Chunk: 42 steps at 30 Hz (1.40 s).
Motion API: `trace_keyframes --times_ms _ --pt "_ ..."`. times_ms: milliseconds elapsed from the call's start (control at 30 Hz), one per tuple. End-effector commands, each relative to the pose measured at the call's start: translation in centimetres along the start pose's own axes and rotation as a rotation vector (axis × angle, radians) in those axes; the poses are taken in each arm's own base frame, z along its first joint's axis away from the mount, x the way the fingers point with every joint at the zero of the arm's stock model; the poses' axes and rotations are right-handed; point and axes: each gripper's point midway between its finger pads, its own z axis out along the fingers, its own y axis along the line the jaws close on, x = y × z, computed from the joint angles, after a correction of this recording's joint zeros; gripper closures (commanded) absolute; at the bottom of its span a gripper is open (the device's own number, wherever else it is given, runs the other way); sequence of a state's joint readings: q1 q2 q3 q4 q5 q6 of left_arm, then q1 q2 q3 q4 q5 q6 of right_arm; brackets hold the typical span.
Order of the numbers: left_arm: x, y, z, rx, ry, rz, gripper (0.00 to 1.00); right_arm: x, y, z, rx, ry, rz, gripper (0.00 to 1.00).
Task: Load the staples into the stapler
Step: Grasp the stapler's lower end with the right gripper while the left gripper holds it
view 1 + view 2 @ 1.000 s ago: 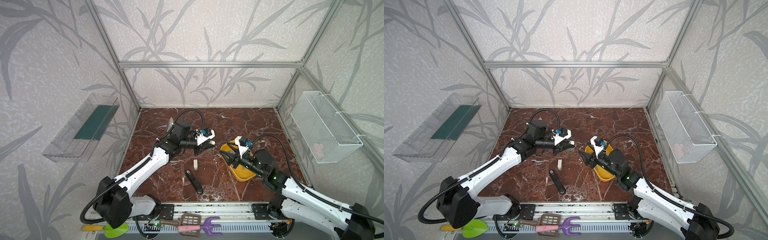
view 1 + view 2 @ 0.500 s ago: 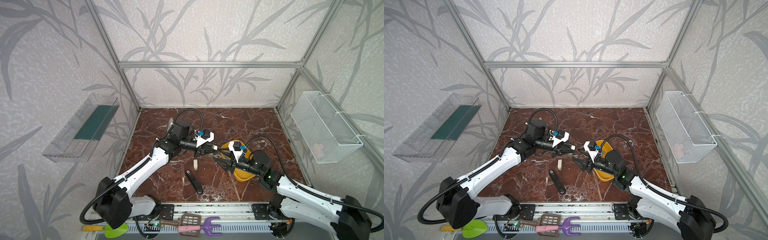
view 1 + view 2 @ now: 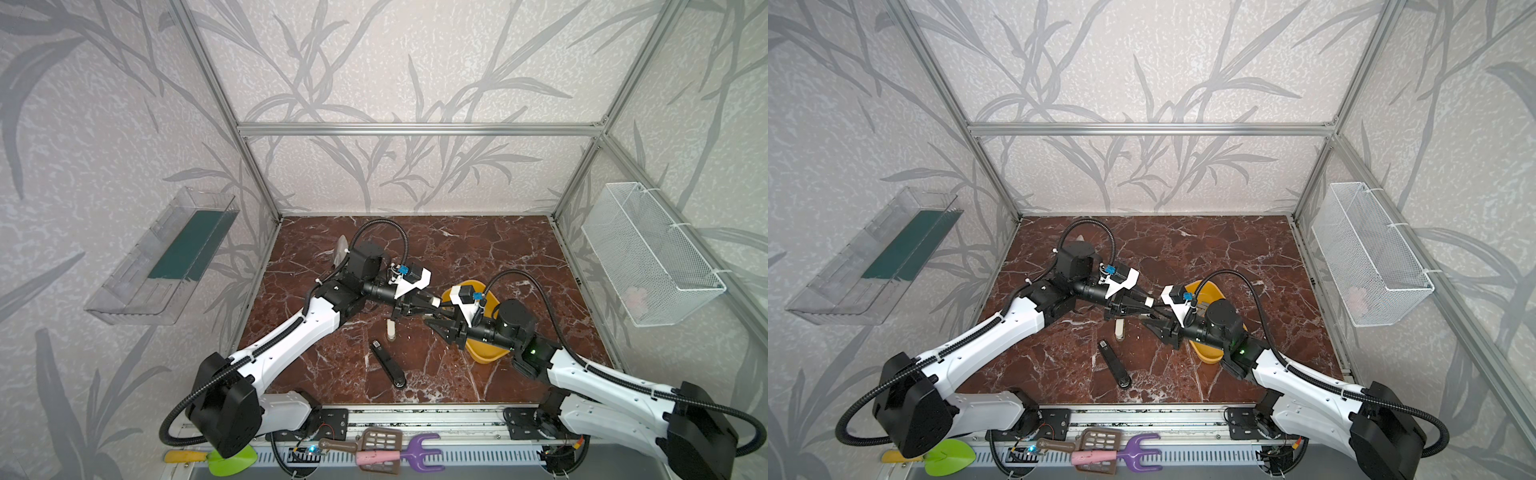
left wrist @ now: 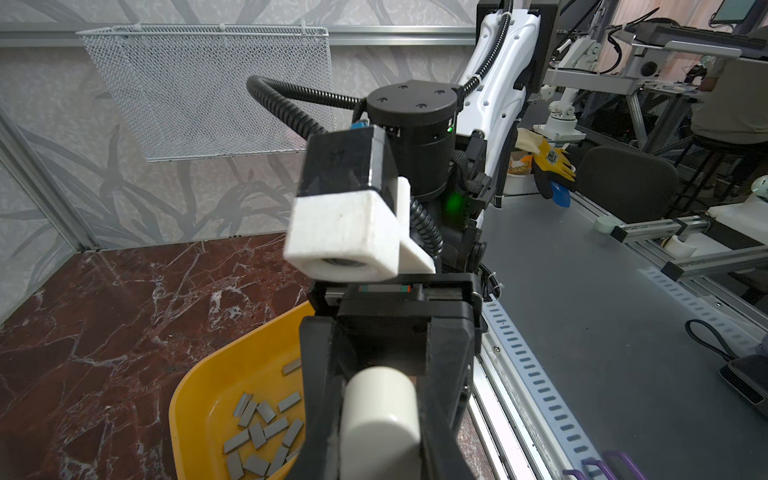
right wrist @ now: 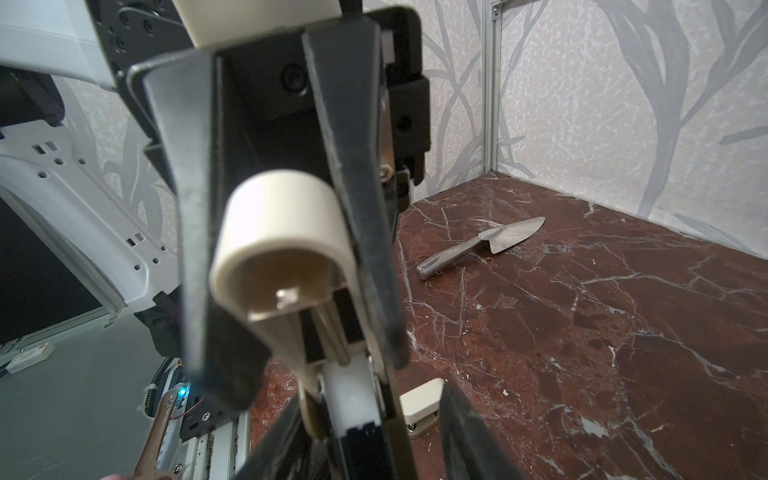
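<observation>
My left claw (image 3: 430,303) is clamped on the cream-white stapler (image 5: 278,216); my right claw (image 3: 437,319) faces it, jaws apart. A black object lies untouched near the front edge of the surface (image 3: 478,257).

— Could you read any writing anywhere?
— No, nothing came out legible.
— Not even a label?
— A cup (image 4: 518,168) in the left wrist view carried orange print, but it was too blurred to spell out. A white card (image 5: 27,356) in the right wrist view showed dark lines too small to read.
— And on the black object?
— It bore a pale mark near one end in both top views, but no letters could be told.
</observation>
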State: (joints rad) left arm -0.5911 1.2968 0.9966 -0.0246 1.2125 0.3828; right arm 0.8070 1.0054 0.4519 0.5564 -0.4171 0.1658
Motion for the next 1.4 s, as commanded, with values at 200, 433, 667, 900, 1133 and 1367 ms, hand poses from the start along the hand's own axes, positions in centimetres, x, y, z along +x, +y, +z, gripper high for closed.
trace_keyframes --times_ms 200,433,667,900,1133,1367 --pt "-0.3 -0.9 0.4 0.042 -0.022 0.012 1.00 -2.3 1.4 0.0 -0.059 -0.062 -0.016 0.61" --pt "0.0 -0.8 0.6 0.048 -0.015 0.005 1.00 -2.5 1.5 -0.3 -0.062 -0.082 -0.011 0.52" --pt "0.1 -0.8 0.6 0.044 -0.009 0.005 1.00 -3.0 1.9 -0.8 -0.069 -0.110 -0.013 0.55" --pt "0.1 -0.9 0.6 0.050 -0.010 0.008 1.00 -2.4 1.7 -0.1 -0.080 -0.082 0.005 0.58" --pt "0.1 -1.0 0.6 0.053 -0.012 0.009 1.00 -2.3 1.3 0.1 -0.060 -0.072 0.010 0.58" --pt "0.1 -0.8 0.5 0.030 -0.002 0.025 1.00 -2.5 1.0 -0.1 -0.035 -0.074 0.010 0.80"
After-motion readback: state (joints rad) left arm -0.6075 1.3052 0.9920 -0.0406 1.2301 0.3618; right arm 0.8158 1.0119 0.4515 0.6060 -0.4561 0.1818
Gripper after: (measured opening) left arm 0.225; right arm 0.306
